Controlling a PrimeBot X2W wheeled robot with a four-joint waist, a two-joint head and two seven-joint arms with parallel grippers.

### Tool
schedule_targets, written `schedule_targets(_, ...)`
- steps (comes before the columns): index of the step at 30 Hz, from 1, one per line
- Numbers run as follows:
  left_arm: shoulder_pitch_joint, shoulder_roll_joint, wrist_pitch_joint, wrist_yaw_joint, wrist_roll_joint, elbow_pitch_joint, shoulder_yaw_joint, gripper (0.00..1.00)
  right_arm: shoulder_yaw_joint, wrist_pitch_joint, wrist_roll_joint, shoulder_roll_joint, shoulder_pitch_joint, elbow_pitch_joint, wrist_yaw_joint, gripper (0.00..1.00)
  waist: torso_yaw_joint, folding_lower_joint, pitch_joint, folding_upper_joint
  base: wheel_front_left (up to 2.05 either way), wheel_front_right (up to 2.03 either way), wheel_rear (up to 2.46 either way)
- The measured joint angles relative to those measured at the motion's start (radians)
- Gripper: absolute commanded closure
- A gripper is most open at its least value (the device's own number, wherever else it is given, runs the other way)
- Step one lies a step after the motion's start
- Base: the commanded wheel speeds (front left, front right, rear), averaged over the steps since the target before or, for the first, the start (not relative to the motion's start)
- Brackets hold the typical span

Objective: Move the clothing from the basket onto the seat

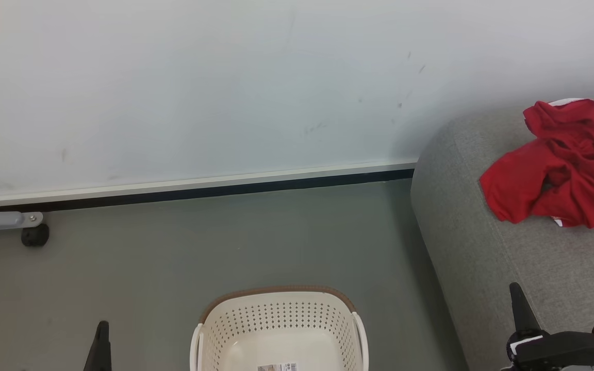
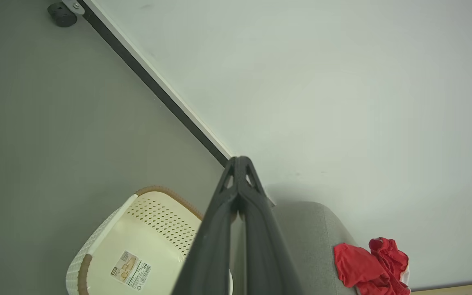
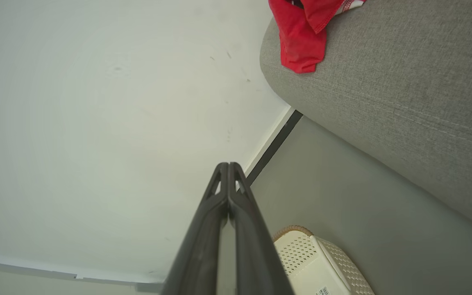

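L jaws pressed together, nothing between them, tips up at 7 o'clock of head view. R jaws likewise pressed together & empty, at 5 o'clock, seen against the seat (image 1: 482,268). Both look parked, though the clothing remains to pick. Basket (image 1: 276,315) sits on the floor (image 1: 225,242) at 6 o'clock, betw. the two arms, inside bare but for its barcode label (image 1: 278,367). Clothing (image 1: 560,170), a crumpled red heap w/ white trim, lies on the seat at 2 o'clock from the basket, well apart from both jaws. Task seems not done.
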Motion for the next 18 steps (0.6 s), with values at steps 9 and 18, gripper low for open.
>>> schedule_targets(9,-0.036,-0.012,0.031,-0.022,-0.114,0.029,0.007,1.00,-0.048,0.031,0.112,0.016,-0.010,0.018,0.019,1.00,0.008,0.0000,0.001,0.0000,0.00,0.00,0.00)
schedule_targets(18,-0.070,-0.020,0.064,-0.047,-0.230,0.055,0.017,1.00,-0.094,0.065,0.228,0.030,-0.018,0.026,0.044,1.00,0.016,0.0000,0.003,0.0000,0.00,0.00,0.00)
